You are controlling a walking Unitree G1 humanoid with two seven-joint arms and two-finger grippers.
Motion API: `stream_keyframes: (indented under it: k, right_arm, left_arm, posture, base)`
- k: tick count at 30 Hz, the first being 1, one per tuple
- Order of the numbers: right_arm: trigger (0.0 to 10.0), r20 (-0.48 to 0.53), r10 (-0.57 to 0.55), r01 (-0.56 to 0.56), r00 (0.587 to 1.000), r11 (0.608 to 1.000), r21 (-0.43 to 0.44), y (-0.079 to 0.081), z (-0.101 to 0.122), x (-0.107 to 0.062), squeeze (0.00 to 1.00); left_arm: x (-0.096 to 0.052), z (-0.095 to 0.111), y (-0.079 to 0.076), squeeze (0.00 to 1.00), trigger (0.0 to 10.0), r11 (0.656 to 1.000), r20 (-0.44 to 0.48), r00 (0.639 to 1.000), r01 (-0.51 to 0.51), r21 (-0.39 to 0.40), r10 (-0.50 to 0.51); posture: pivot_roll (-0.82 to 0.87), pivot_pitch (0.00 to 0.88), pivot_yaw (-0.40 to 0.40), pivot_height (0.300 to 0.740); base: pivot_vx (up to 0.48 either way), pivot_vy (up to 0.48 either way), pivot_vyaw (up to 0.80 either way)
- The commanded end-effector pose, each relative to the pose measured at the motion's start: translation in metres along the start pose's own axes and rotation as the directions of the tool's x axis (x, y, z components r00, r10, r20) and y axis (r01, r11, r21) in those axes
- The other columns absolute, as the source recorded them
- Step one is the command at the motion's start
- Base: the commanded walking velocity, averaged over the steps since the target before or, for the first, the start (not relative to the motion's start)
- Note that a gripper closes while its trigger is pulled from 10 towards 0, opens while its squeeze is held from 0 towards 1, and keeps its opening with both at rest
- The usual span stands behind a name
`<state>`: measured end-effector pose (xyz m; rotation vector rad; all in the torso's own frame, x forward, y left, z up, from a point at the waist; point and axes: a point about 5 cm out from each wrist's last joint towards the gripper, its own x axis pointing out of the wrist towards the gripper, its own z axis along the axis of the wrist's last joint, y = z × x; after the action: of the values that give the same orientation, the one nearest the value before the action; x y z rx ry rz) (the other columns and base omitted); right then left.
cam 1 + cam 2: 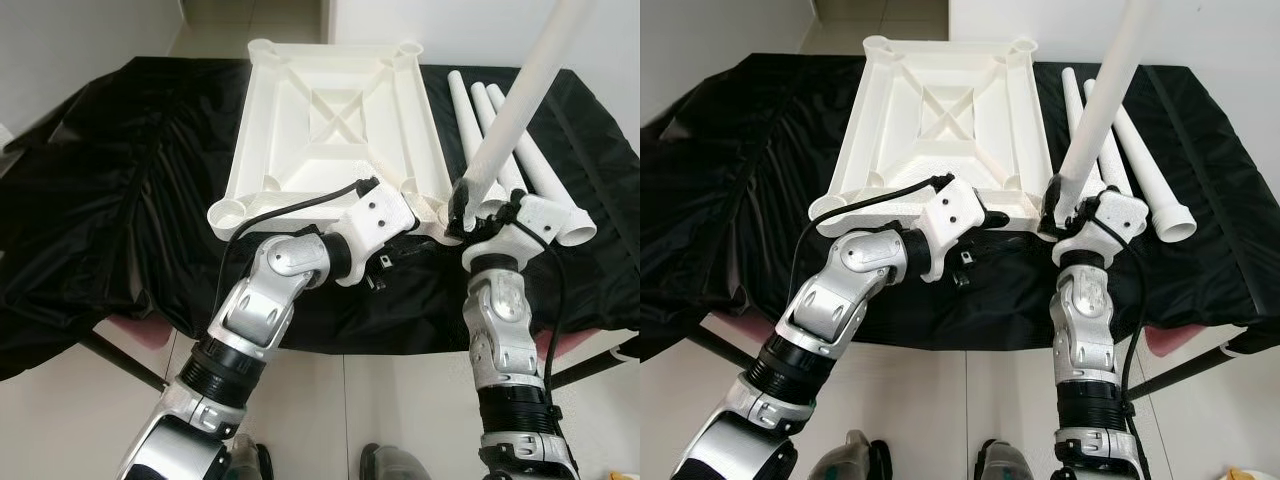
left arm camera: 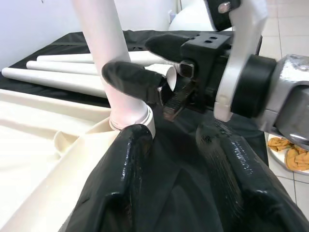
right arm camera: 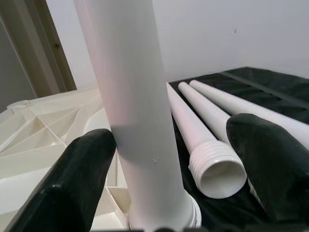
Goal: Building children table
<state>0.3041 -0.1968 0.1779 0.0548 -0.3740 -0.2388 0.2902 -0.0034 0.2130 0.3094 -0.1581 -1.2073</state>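
1. Tabletop (image 1: 335, 110), white plastic and turned underside up so its ribs and corner sockets show, lies on a black cloth (image 1: 110, 180) that covers a table.
2. One white leg (image 1: 515, 105) stands tilted in the tabletop's near right corner socket, its top leaning away to the robot's right; in the left wrist view its base (image 2: 130, 113) sits in the socket.
3. Three more legs (image 1: 1120, 130) lie side by side on the cloth just right of the tabletop, threaded open ends toward the robot; the right wrist view shows one threaded end (image 3: 215, 169) close beside the standing leg.
4. Right gripper (image 1: 468, 205) is at the base of the standing leg. Its fingers (image 3: 82, 179) are spread wider than the leg: one touches the leg's side, the other stands apart from it, so the leg is not clamped.
5. Left gripper (image 2: 178, 179) lies low at the tabletop's near edge, pointing toward the same corner. Its two fingers are parted with only cloth between them, gripping nothing.
6. Pale floor tiles (image 1: 330, 420) show below the table's near edge.
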Motion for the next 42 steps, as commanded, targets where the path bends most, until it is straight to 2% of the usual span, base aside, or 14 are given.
stream_keyframes:
  k: [1,4,10,11,13,17,21,22,23,24,29,34,36,42]
  right_arm:
    - [10.0,-0.01,-0.006,0.006,1.0,1.0,-0.007,-0.002,-0.002,-0.007,0.0]
    - [10.0,-0.028,0.006,-0.007,1.0,1.0,-0.02,-0.004,-0.005,-0.016,0.0]
    - [10.0,-0.071,0.062,-0.064,0.996,0.997,-0.031,-0.002,-0.011,-0.034,0.0]
    - [10.0,-0.079,0.082,-0.085,0.993,0.996,-0.033,0.0,-0.013,-0.038,0.0]
    - [10.0,-0.079,0.082,-0.085,0.993,0.996,-0.033,0.0,-0.013,-0.038,0.0]
    - [10.0,-0.09,0.118,-0.122,0.989,0.992,-0.033,0.003,-0.013,-0.046,0.0]
    - [10.0,-0.099,0.139,-0.143,0.985,0.989,-0.039,0.004,-0.014,-0.051,0.0]
    - [10.0,-0.1,0.144,-0.149,0.984,0.988,-0.04,0.004,-0.014,-0.051,0.0]
    - [10.0,-0.101,0.148,-0.153,0.984,0.987,-0.04,0.004,-0.014,-0.052,0.0]
    - [10.0,-0.103,0.151,-0.156,0.983,0.987,-0.041,0.005,-0.013,-0.053,0.0]
    - [10.0,-0.106,0.151,-0.156,0.983,0.987,-0.04,0.003,-0.012,-0.054,0.0]
    - [10.0,-0.103,0.144,-0.15,0.984,0.987,-0.053,-0.002,-0.009,-0.055,0.0]
    - [10.0,-0.101,0.141,-0.147,0.985,0.987,-0.059,-0.004,-0.007,-0.055,0.0]
    - [10.0,-0.096,0.135,-0.142,0.986,0.988,-0.068,-0.006,-0.005,-0.055,0.0]
  left_arm:
    - [0.0,0.0,0.013,0.0,10.0,0.982,-0.002,0.982,-0.19,-0.002,0.19]
    - [0.002,-0.002,0.018,0.0,10.0,0.981,-0.012,0.981,-0.195,-0.004,0.195]
    - [0.007,-0.015,0.029,0.0,10.0,0.983,-0.109,0.978,-0.183,-0.021,0.179]
    - [0.007,-0.018,0.034,1.0,10.0,0.98,-0.131,0.973,-0.196,-0.029,0.191]
    - [0.007,-0.018,0.034,1.0,10.0,0.98,-0.131,0.973,-0.196,-0.029,0.191]
    - [0.007,-0.021,0.049,1.0,10.0,0.972,-0.164,0.962,-0.23,-0.048,0.219]
    - [0.007,-0.023,0.063,1.0,10.0,0.955,-0.205,0.935,-0.296,-0.006,0.288]
    - [0.008,-0.023,0.066,0.97,10.0,0.949,-0.212,0.927,-0.316,-0.002,0.309]
    - [0.008,-0.023,0.069,0.28,10.0,0.942,-0.218,0.92,-0.335,-0.005,0.326]
    - [0.009,-0.023,0.071,0.0,10.0,0.938,-0.222,0.915,-0.346,-0.007,0.336]
    - [0.012,-0.029,0.077,0.0,10.0,0.917,-0.279,0.884,-0.398,-0.032,0.375]
    - [0.017,-0.036,0.074,0.0,10.0,0.933,-0.335,0.889,-0.353,-0.067,0.312]
    - [0.015,-0.043,0.075,0.0,10.0,0.932,-0.378,0.876,-0.354,-0.081,0.3]
    - [0.006,-0.056,0.085,0.0,10.0,0.892,-0.446,0.822,-0.44,-0.105,0.354]
  posture:
    - [-0.07,0.073,0.052,0.74]
    - [-0.08,0.079,0.056,0.74]
    - [-0.08,0.087,0.059,0.74]
    - [-0.08,0.089,0.06,0.74]
    - [-0.08,0.089,0.06,0.74]
    - [-0.08,0.092,0.061,0.74]
    - [-0.08,0.092,0.061,0.74]
    - [-0.08,0.095,0.064,0.74]
    - [-0.08,0.095,0.064,0.74]
    - [-0.08,0.095,0.064,0.74]
    - [-0.09,0.101,0.066,0.74]
    - [-0.09,0.107,0.069,0.74]
    - [-0.1,0.108,0.071,0.74]
    - [-0.1,0.11,0.077,0.74]
  base:
    - [0.0,0.0,0.0]
    - [0.0,0.0,0.0]
    - [0.0,0.0,0.0]
    - [0.0,0.0,0.0]
    - [0.0,0.0,0.0]
    - [0.0,0.0,0.0]
    - [0.0,0.0,0.0]
    - [0.0,0.0,0.0]
    - [0.0,0.0,0.0]
    - [0.0,0.0,0.0]
    - [0.0,0.0,0.0]
    - [0.0,0.0,0.0]
    - [0.0,0.0,0.0]
    - [0.0,0.0,0.0]
